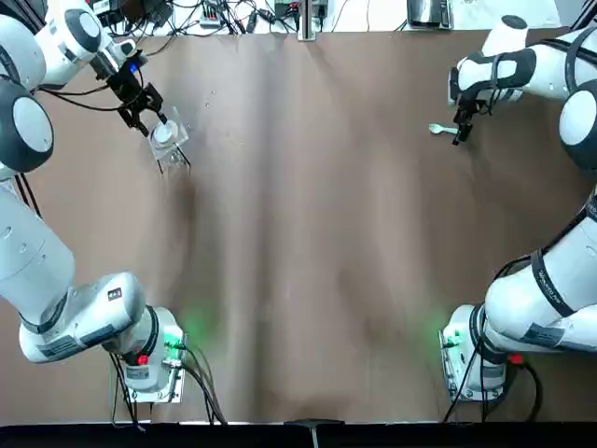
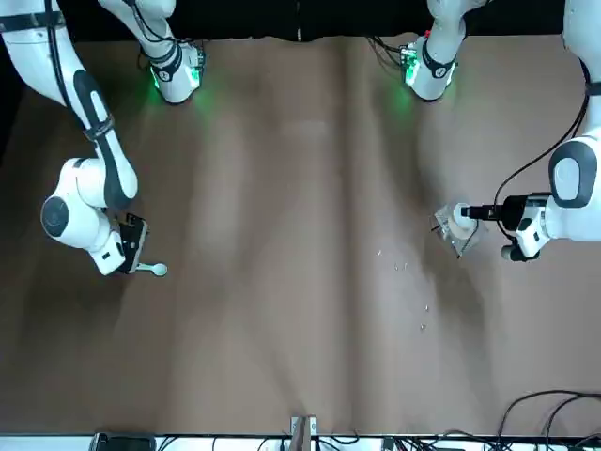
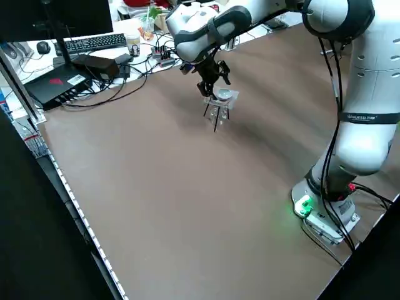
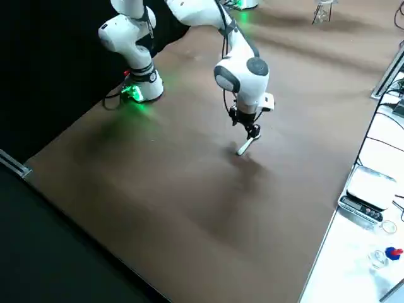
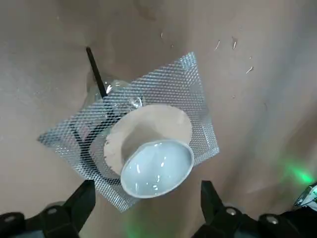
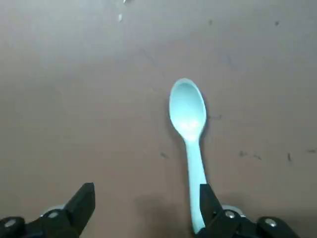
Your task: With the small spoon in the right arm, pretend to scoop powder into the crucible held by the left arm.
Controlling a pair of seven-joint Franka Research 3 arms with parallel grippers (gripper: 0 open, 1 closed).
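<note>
Table [image 1: 308, 233]; L gripper [image 1: 149, 110] at far-left corner, fingers apart astride wire gauze stand [image 5: 188, 84] w/ crucible [image 5: 156, 168] on it; R gripper [image 1: 462, 126] far-right, fingers apart over small spoon [image 6: 188, 111] lying flat; neither grasped yet, so lifting and scooping still to do.

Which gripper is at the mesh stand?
The left gripper, open at the white crucible on the mesh; the right gripper is open at the spoon on the table.

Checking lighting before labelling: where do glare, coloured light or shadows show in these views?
Left wrist view: bright highlights inside the crucible, glints on the wire mesh. Top view: green glow on the table beside both arm bases. Right wrist view: faint shadow beside the spoon.
</note>
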